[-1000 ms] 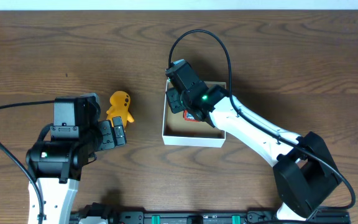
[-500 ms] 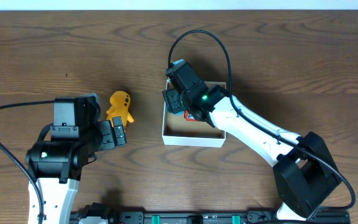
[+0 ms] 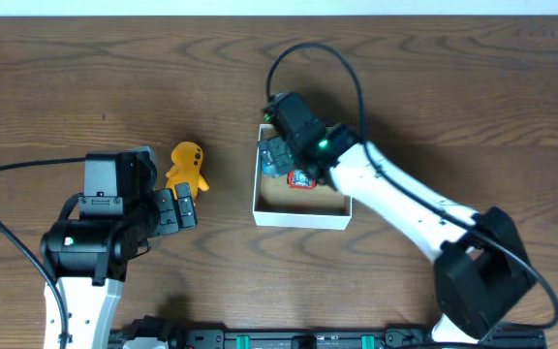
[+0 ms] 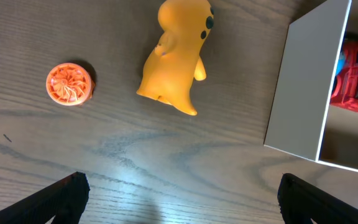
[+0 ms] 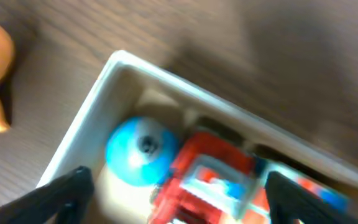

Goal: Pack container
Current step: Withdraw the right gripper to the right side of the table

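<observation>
Box status: the container [image 3: 298,220] sits on the wooden table [image 3: 473,78], slightly toward 3 o'clock of centre seen from overhead. The right claw [image 3: 277,155] hangs over its 10 o'clock corner, so most of the box runs from the claw toward 4–5 o'clock. From above I can't tell whether the fingers dip below the rim.

Right wrist view is blurred but readable. The right claw [image 5: 176,199] has its fingers at the bottom left and bottom right edges, spread wide, gripping nothing. Below them is the container [image 5: 82,118] corner. A blue ball [image 5: 140,149] is tucked into it, and a red toy [image 5: 211,167] touches the ball at its 3 o'clock.

Container look: square, open top, thin white upright walls, tan cardboard floor. From overhead the red toy [image 3: 301,179] lies in the 12 o'clock half. The 6 o'clock half shows bare floor.

The left claw [image 3: 184,208] is well apart from the box, out at the box's 8–9 o'clock, fingers wide apart and empty. In its wrist view the left claw [image 4: 191,196] frames bare table. The container [image 4: 306,87] wall is at 2 o'clock, a yellow figure [image 4: 176,56] at 12, and a small orange disc [image 4: 70,83] at 10. From overhead the yellow figure [image 3: 188,167] lies near the left claw at its 12 o'clock, not touching, at 9 o'clock of the box.
</observation>
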`<state>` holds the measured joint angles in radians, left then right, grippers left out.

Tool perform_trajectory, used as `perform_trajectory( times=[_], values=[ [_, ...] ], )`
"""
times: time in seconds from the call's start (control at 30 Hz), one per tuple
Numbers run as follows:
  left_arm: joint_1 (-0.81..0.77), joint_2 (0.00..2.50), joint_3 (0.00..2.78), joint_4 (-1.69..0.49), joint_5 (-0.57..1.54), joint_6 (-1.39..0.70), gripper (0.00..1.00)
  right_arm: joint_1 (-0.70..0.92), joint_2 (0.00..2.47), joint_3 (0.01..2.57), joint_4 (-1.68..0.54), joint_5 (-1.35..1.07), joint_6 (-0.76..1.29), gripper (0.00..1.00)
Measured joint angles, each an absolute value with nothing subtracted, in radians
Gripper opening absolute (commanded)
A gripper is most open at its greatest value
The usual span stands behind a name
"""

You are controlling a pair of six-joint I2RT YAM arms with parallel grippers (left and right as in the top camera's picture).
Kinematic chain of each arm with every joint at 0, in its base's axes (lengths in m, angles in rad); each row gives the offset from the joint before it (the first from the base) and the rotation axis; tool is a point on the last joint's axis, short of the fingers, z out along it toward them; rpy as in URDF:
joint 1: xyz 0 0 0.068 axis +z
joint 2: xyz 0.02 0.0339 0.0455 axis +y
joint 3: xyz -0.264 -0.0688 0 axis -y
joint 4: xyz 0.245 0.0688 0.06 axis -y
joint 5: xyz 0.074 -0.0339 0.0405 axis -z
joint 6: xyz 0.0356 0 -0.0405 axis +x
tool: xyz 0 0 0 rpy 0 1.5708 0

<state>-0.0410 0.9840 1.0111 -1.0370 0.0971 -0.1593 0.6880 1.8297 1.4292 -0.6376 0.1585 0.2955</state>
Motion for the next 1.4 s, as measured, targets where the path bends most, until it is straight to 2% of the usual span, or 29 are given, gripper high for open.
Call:
perform_trajectory(
  times=[0.17,0.4,0.53,0.7,1.07,1.4],
  values=[
    [-0.041,0.984,1.011,-1.044,0.097,-0.126,0.98,0.553,1.687,1.518,-0.790,0.186,0.290,0.99],
    [-0.041,0.991,1.011,-1.044,0.091,-0.070,0.98,0.250,1.408,1.574,-1.066,0.200,0.364,0.99],
    [-0.041,0.998,1.012,-1.055,0.044,-0.072,0.98,0.089,1.395,1.562,-1.215,0.184,0.440,0.99],
    [-0.021,0.999,1.031,-1.068,0.010,-0.090,0.98,-0.039,1.426,1.443,-1.217,0.147,0.484,0.99],
    [0.168,1.045,1.036,-1.054,-0.008,-0.105,0.98,-0.092,1.433,1.179,-1.029,0.107,0.506,0.99],
    [0.262,1.360,1.042,-0.852,-0.008,-0.104,0.98,-0.092,1.433,1.126,-0.989,0.102,0.507,0.99]
  ],
)
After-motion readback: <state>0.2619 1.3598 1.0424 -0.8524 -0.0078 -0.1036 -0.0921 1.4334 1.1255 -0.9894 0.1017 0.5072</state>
